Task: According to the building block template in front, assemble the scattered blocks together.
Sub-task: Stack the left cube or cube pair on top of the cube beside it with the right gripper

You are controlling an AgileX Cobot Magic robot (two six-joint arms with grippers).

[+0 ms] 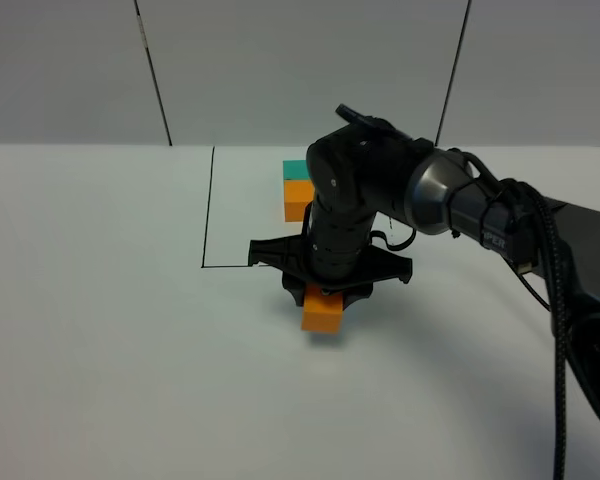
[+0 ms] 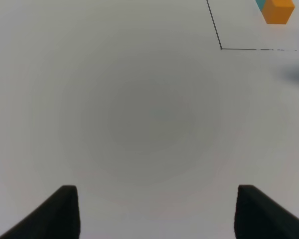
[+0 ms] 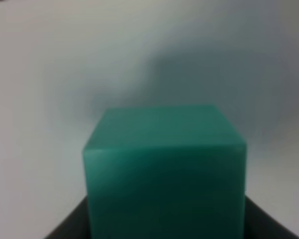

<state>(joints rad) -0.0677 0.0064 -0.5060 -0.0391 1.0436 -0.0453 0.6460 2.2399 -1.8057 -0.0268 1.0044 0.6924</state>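
The template, a teal cube (image 1: 296, 169) joined to an orange cube (image 1: 298, 198), sits inside a thin black outline (image 1: 208, 200). It also shows in the left wrist view (image 2: 278, 11). My right gripper (image 1: 326, 290) reaches to the table's middle, just in front of the outline. In the right wrist view its dark fingers (image 3: 70, 228) are shut on the loose teal cube (image 3: 164, 169), which the gripper hides in the exterior view. The loose orange cube (image 1: 322, 313) is held up off the table with the teal one, at the gripper's near side. My left gripper (image 2: 157, 214) is open and empty over bare table.
The white table (image 1: 100, 330) spreads to the left and front. The right arm and its cables (image 1: 540, 250) cross the right side. The outline's corner (image 2: 222, 48) shows ahead of the left gripper. The left arm is out of the exterior view.
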